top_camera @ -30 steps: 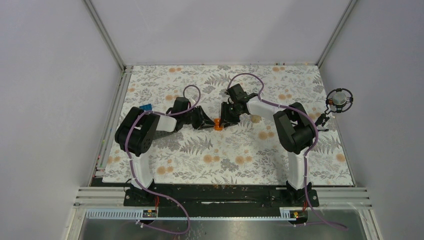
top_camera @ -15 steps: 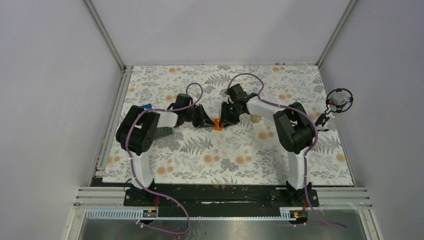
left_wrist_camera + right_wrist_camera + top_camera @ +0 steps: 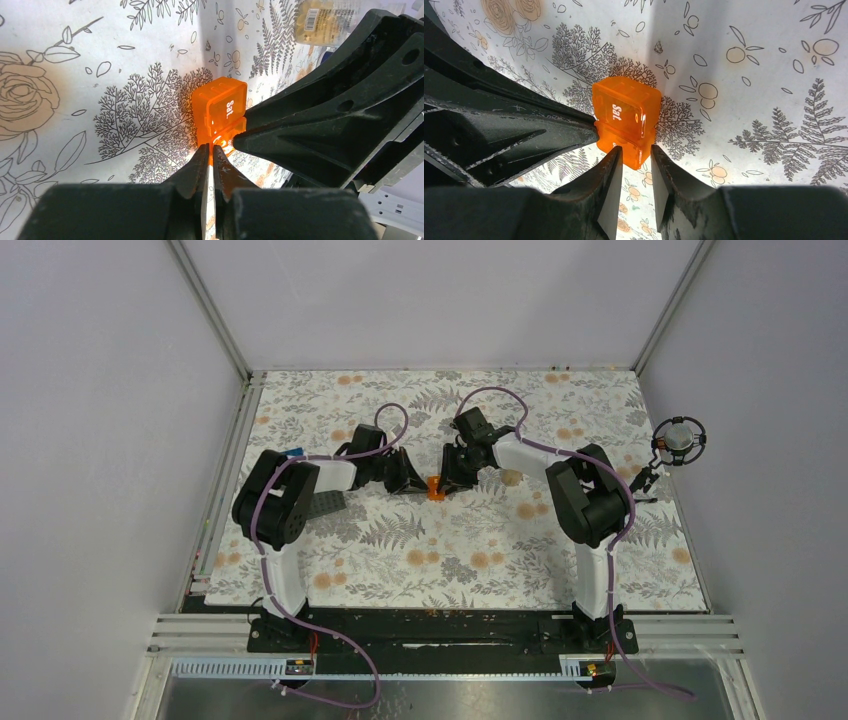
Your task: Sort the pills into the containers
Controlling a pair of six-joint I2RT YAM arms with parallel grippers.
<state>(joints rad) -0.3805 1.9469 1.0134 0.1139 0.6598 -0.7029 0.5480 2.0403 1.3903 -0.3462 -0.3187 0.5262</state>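
Mid-table, halfway left to right: translucent orange hinged-lid box (image 3: 626, 112) marked "Sat", on flower-printed table cover (image 3: 480, 560).
Left gripper (image 3: 210, 148): jaws together, tips against the box's left edge.
Right gripper (image 3: 635, 151): jaws clamped on the box's lower half, from the right.

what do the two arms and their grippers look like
Both the left arm and right arm have bulky black joint housings, white links and black bases. A purple cable runs along each. The left gripper and right gripper have matte black, tapering wedge-shaped fingers.
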